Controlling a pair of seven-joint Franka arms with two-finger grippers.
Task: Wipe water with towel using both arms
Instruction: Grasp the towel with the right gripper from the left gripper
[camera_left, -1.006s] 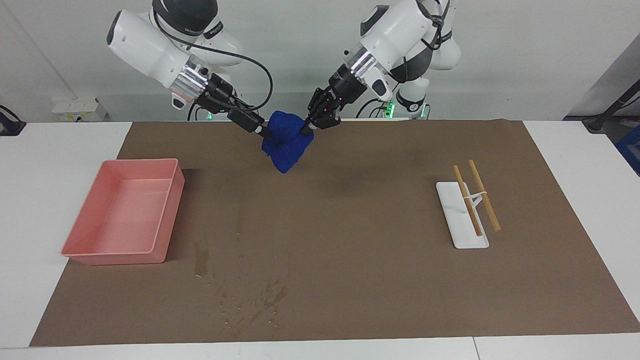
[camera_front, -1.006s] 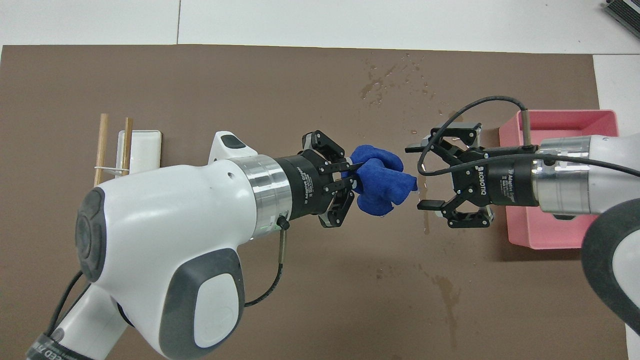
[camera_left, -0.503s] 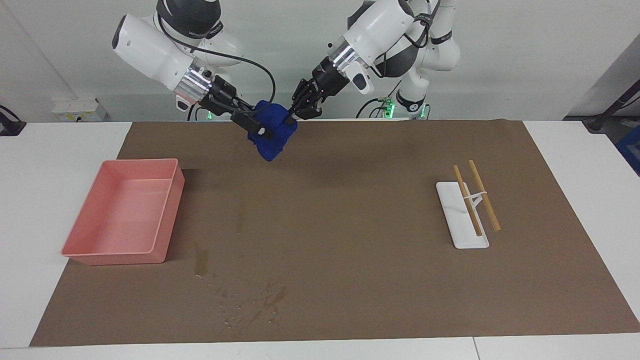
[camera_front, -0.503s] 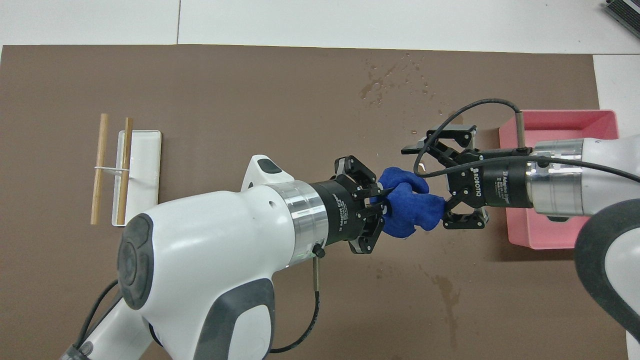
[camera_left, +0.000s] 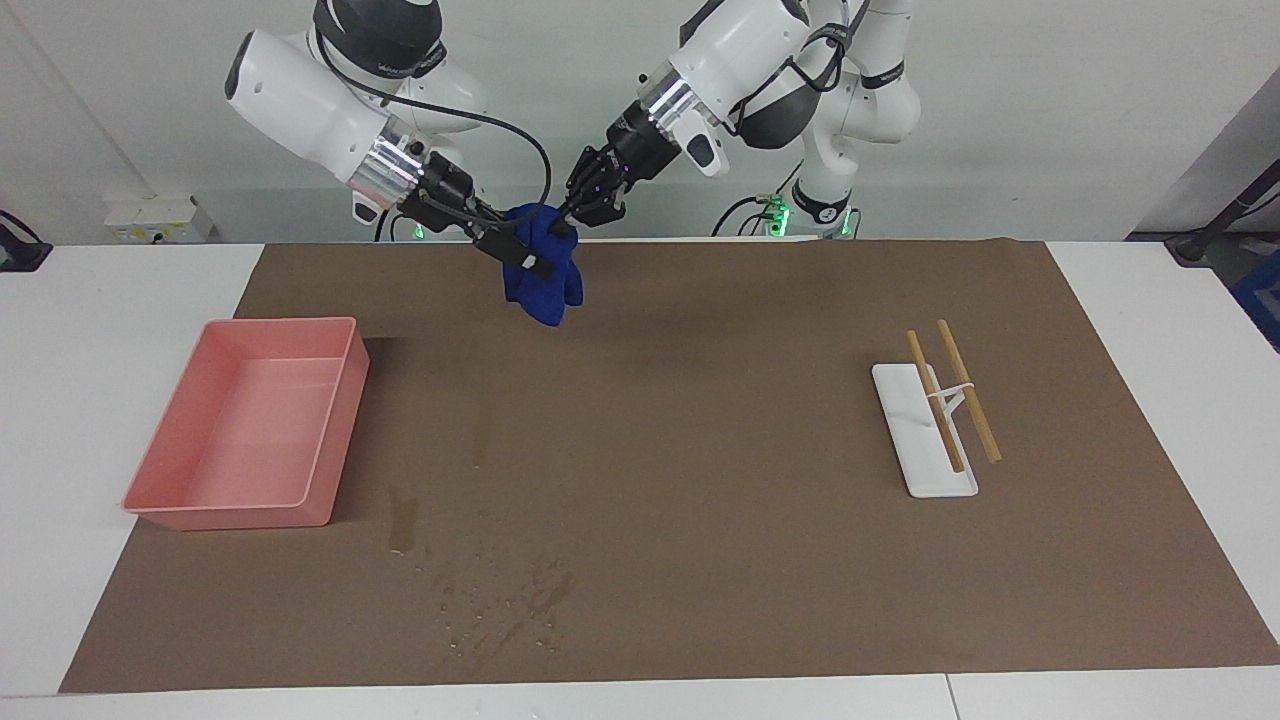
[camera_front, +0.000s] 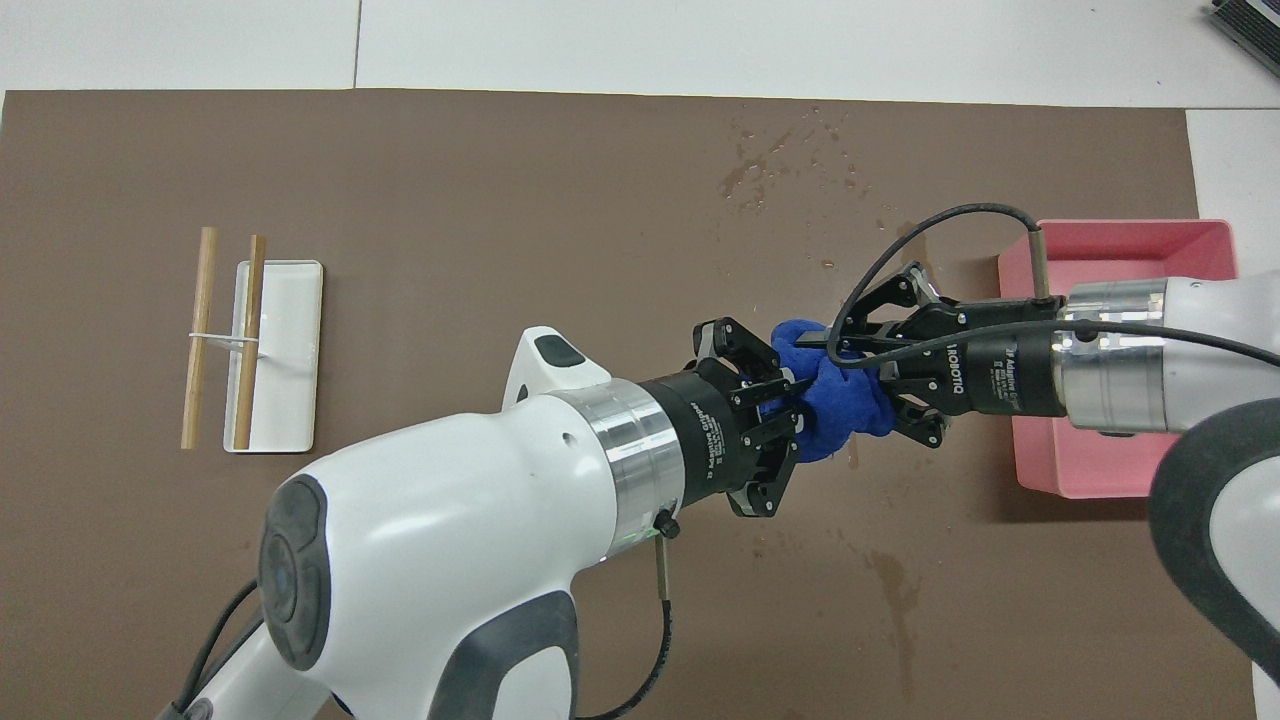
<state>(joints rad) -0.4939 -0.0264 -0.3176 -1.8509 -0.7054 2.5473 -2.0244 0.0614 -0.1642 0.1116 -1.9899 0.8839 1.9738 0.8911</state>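
Overhead view is showing the towel (camera_front: 835, 400) bunched in the air between the two grippers, the left pinching it and the right closing on it. The left gripper (camera_front: 790, 397) is clamping one end with its fingertips closed on the cloth, and the right gripper (camera_front: 850, 362) is closing on the other end, its fingers not yet tight around the blue folds. Facing view is showing the towel (camera_left: 543, 275) hanging down from the left grip, raised over the mat's (camera_left: 700, 420) edge nearest the robots, with the left gripper (camera_left: 572, 225) and right gripper (camera_left: 528, 262) meeting at its top.

The water (camera_left: 500, 600) is lying as dark blotches and small droplets on the mat, well apart from the towel and much farther from the robots. A pink tray (camera_left: 250, 430) is sitting toward the right arm's end, beside the wet patch. A white dish (camera_left: 922, 430) with two sticks (camera_left: 955, 395) across it is resting toward the left arm's end. Bare mat is lying between the towel and the water.
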